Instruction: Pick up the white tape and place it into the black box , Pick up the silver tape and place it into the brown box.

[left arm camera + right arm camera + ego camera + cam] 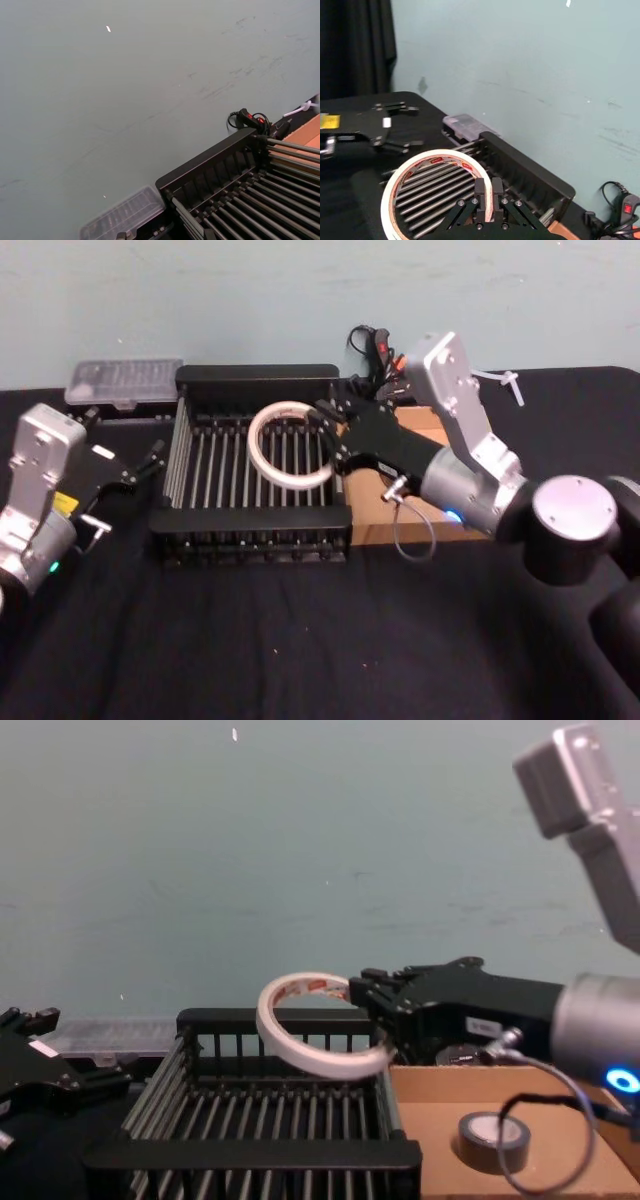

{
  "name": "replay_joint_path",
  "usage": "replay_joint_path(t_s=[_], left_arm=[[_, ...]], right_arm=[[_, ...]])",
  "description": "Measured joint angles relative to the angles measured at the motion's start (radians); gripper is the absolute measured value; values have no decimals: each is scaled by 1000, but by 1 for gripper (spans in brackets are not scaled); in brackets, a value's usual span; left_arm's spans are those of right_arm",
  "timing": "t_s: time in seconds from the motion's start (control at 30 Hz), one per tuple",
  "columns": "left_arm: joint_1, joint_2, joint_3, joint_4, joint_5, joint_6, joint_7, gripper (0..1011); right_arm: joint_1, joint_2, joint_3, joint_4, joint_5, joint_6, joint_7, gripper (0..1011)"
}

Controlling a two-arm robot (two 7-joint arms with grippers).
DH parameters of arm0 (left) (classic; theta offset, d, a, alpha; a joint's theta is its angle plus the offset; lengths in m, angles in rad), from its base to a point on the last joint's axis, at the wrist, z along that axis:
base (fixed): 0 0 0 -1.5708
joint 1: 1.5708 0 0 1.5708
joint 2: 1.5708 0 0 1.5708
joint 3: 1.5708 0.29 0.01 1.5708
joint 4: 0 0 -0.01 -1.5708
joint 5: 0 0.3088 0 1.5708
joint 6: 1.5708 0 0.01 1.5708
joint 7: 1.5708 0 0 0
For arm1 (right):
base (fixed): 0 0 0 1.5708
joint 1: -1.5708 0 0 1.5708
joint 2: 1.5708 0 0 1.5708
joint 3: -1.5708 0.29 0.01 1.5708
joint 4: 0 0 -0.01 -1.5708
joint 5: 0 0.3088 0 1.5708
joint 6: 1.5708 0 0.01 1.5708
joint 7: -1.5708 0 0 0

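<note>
White tape (289, 446) hangs in the air over the black box (255, 372), pinched at its right edge by the right gripper (330, 437). The jaws are closed tight on the ring's wall, one finger inside the loop and one outside, as the right wrist view shows at the gripper (487, 197) with the tape (431, 192) tilted away from it. In the chest view the ring (318, 1038) rides clear above the crate's top rim (255, 1153), slanting down toward the right gripper (382, 1020).

Right of the crate and touching its side lies the brown box (408, 532); the silver tape (493, 1141) rests flat on its bottom, below and near the arm holding the white ring.

The left gripper (148, 462) sits parked on the left, just off the crate's left wall, with its jaws parted and nothing between them.

Everything stands on a counter (300, 640) covered in black cloth, with a pale blue-green wall (300, 840) close behind. At the far left of the counter, against the wall, is a clear plastic case (124, 382), and behind the crate's far right corner lies a tangle of black cable with a red-marked plug (378, 348). The near half of the counter is bare cloth, and the space over the crate's left half is open.
</note>
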Motion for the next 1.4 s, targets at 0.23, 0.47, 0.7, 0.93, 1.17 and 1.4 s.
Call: replay_joint_path(t_s=[0.23, 0.47, 0.7, 0.93, 1.17, 1.4], left_arm=[[0, 0, 0, 0, 0, 0, 0, 1001], [0, 0, 0, 0, 0, 0, 0, 1001], [0, 0, 0, 0, 0, 0, 0, 1001], [0, 0, 0, 0, 0, 0, 0, 1001], [0, 0, 0, 0, 0, 0, 0, 1001], [0, 0, 0, 0, 0, 0, 0, 1002]], right_arm=[[95, -75, -13, 145, -33, -6, -31, 88], [157, -133, -22, 265, -60, -12, -50, 88], [209, -192, -25, 403, -89, -19, -70, 88], [230, -223, -20, 476, -110, -25, -81, 88], [237, -238, -12, 513, -125, -28, -84, 88], [236, -243, -8, 518, -143, -25, -88, 88]])
